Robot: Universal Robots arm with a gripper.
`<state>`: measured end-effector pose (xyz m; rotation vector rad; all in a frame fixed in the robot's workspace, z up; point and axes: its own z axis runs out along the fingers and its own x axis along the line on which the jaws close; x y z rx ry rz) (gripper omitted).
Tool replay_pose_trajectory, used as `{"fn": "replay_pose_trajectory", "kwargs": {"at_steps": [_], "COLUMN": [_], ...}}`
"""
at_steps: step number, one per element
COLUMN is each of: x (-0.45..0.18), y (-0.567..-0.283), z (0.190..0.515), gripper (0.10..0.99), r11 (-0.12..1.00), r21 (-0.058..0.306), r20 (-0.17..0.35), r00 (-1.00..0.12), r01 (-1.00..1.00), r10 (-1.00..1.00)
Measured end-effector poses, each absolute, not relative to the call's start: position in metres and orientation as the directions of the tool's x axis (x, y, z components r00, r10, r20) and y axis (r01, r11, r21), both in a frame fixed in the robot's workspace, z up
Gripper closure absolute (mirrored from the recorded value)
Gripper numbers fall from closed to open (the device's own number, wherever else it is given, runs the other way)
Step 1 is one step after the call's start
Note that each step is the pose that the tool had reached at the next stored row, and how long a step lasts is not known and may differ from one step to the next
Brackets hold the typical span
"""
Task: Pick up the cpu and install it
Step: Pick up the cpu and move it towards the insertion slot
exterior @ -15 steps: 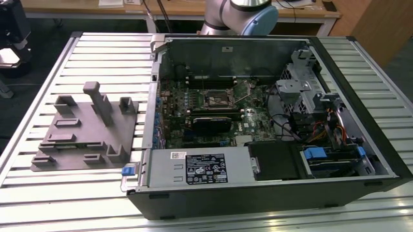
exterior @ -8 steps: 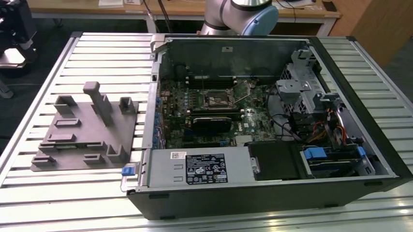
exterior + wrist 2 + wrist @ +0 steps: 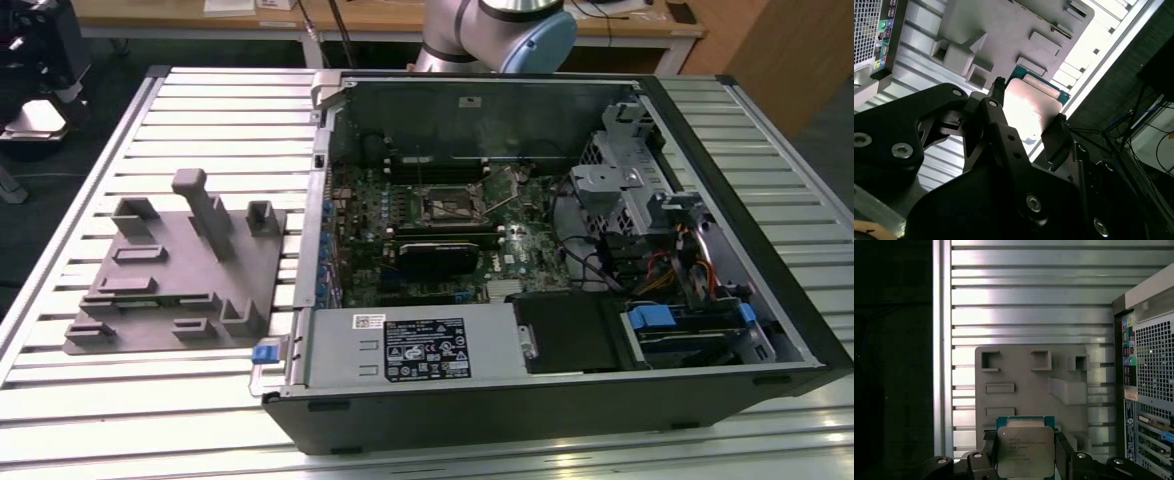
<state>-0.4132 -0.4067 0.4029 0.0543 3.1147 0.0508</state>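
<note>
The slatted metal table [image 3: 200, 100] carries everything. The exterior view takes in the whole open computer case [image 3: 561, 425], with its motherboard [image 3: 400, 235] and the square metal-framed socket [image 3: 451, 203] inside. The grey plastic fixture [image 3: 174, 290] lies beside the case on the exterior view's left. The wrist views show what sits at the end effector [image 3: 1025, 462]: the fixture lies on the slats beyond it, and the case's perforated rear panel [image 3: 1154, 355], with its ports, stands off to one side. The black fingers [image 3: 1064, 460] press against two opposite edges of the cpu [image 3: 1025, 452], pinching it between them with the fixture behind it. In the first wrist view the cpu faces the camera, a silver-grey metal lid with faint print on a green board whose rim shows past the lid. The second wrist view sees it aslant, the lid glaring with reflected light and a teal-green strip along its far edge.
</note>
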Motion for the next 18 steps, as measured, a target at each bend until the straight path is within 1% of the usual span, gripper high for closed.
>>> {"fn": "replay_pose_trajectory", "kwargs": {"at_steps": [18], "x": [-0.386], "y": [-0.407], "z": [0.403], "gripper": [0.541], "r11": [0.999], "r21": [0.033], "r20": [-0.025], "r00": [-0.999], "r01": [0.034], "r10": [0.035]}}
